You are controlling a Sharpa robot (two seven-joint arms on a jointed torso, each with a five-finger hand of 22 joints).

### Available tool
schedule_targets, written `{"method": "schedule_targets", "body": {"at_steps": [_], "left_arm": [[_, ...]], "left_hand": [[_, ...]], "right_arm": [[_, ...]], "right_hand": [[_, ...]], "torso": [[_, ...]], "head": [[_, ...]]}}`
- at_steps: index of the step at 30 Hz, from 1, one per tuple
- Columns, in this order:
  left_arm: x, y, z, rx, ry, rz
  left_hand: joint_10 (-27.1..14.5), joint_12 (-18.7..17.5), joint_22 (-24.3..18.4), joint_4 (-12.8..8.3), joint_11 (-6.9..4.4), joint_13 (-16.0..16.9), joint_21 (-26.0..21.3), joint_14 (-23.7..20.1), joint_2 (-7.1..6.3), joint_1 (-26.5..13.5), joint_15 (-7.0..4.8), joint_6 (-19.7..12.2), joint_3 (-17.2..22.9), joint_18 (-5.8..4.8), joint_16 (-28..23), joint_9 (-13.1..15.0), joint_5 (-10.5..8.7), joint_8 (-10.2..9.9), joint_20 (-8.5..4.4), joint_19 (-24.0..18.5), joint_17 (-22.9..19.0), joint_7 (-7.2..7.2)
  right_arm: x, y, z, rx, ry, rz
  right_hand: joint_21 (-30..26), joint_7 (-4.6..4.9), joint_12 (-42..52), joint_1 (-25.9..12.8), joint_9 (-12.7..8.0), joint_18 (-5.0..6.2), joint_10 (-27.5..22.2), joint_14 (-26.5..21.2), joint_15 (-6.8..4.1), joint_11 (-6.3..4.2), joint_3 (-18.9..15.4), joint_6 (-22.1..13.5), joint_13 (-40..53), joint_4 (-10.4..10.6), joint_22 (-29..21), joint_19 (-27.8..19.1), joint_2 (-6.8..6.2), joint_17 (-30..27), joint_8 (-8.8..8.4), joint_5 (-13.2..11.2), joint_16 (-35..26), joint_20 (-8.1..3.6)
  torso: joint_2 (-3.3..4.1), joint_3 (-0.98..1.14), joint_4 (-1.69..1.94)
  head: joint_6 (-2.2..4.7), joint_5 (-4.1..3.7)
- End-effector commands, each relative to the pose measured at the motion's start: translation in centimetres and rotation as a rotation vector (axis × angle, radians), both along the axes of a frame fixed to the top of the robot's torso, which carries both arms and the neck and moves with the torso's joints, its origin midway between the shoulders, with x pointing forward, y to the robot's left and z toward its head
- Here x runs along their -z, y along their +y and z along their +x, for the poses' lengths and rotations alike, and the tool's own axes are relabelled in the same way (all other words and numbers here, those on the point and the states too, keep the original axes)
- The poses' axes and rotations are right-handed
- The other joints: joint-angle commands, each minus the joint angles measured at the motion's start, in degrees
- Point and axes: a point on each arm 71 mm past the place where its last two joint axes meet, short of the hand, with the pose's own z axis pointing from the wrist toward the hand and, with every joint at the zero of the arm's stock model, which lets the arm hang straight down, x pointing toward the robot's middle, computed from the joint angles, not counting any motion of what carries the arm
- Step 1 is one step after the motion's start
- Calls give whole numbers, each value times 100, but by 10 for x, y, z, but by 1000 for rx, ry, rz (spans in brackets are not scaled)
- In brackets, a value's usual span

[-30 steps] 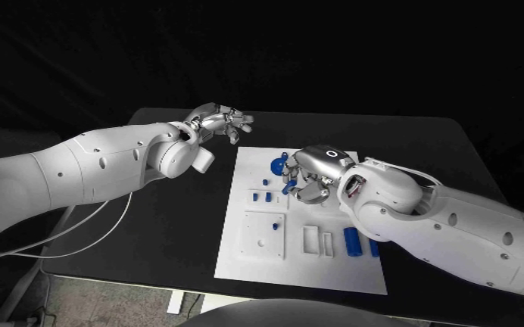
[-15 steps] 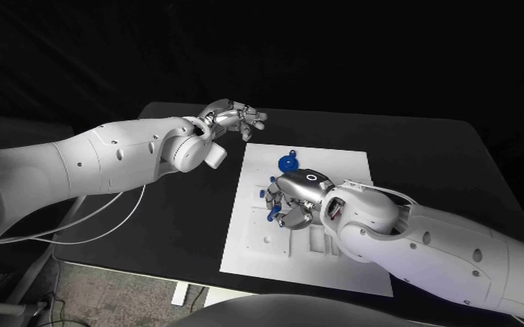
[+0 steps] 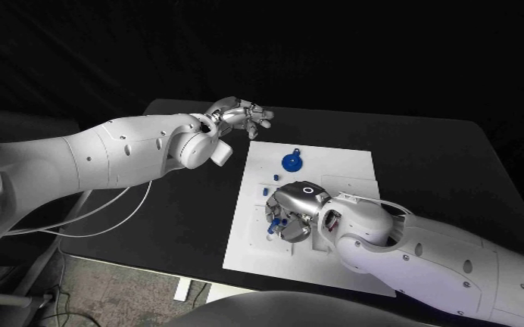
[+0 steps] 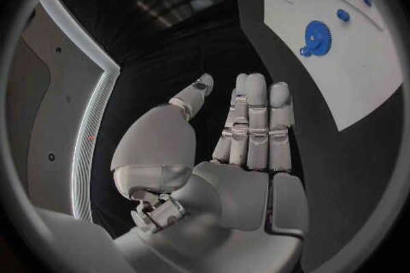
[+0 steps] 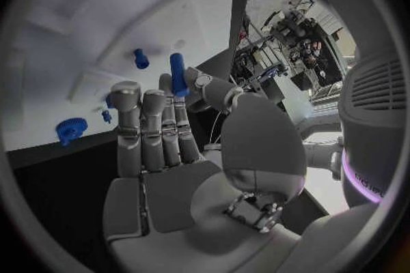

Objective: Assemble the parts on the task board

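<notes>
The white task board (image 3: 341,166) lies in the middle of the black table. A blue gear (image 3: 291,162) sits near its far left part, with small blue pieces (image 3: 266,189) just nearer. My right hand (image 3: 293,210) hovers low over the board's near left area. In the right wrist view it pinches a blue peg (image 5: 178,74) between thumb and a fingertip, close to another blue peg (image 5: 140,58) standing in the board (image 5: 85,27). My left hand (image 3: 242,115) hangs above the table beyond the board's far left corner, fingers (image 4: 256,116) slightly bent and close together, holding nothing.
White raised blocks and slots (image 3: 267,245) sit on the board's near part beside my right arm. The left wrist view shows the gear (image 4: 318,35) and small blue pieces (image 4: 342,14) on the board (image 4: 359,75). Bare black table (image 3: 185,213) lies to the board's left.
The camera has shifted. My right hand has moved from beside the gear toward the board's near left part. The left hand keeps its pose above the far left.
</notes>
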Motion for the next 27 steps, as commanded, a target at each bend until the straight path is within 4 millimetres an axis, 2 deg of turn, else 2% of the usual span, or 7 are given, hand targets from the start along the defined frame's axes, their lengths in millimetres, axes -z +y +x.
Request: {"method": "schedule_targets", "body": {"at_steps": [1,6,27], "left_arm": [[0,-3,0,16,0,-6],[0,-3,0,18,1,-6],[0,-1,-1,18,4,-5]], "left_hand": [[-33,39,6,-26,-1,6,-32,2,14,-9,-21,-10,-10,288,-21,-9,-2,25,-78,-11,8,-3],[-34,41,7,-21,0,6,-33,2,12,-16,-21,-10,-13,287,-22,-9,-4,26,-77,-11,9,-3],[-36,44,10,-18,-1,8,-36,0,10,-17,-21,-10,-14,287,-24,-11,-5,30,-78,-12,11,-4]], "right_arm": [[4,1,-2,-27,-14,-28],[7,0,-1,-24,-14,-42],[12,3,-6,-36,-3,-47]], "right_hand": [[37,3,29,18,2,890,11,-12,-41,13,-9,14,5,-29,94,7,66,-9,16,15,4,-45],[37,3,30,17,4,890,10,-12,-41,13,-9,14,5,-32,94,7,69,-10,16,15,4,-45],[42,2,35,5,14,890,11,-9,-41,12,-11,17,8,-55,95,9,79,-13,17,15,7,-46]], "torso": [[4,3,-4],[2,1,1],[1,-6,0]], "head": [[-8,2],[-41,-21],[-58,-17]]}}
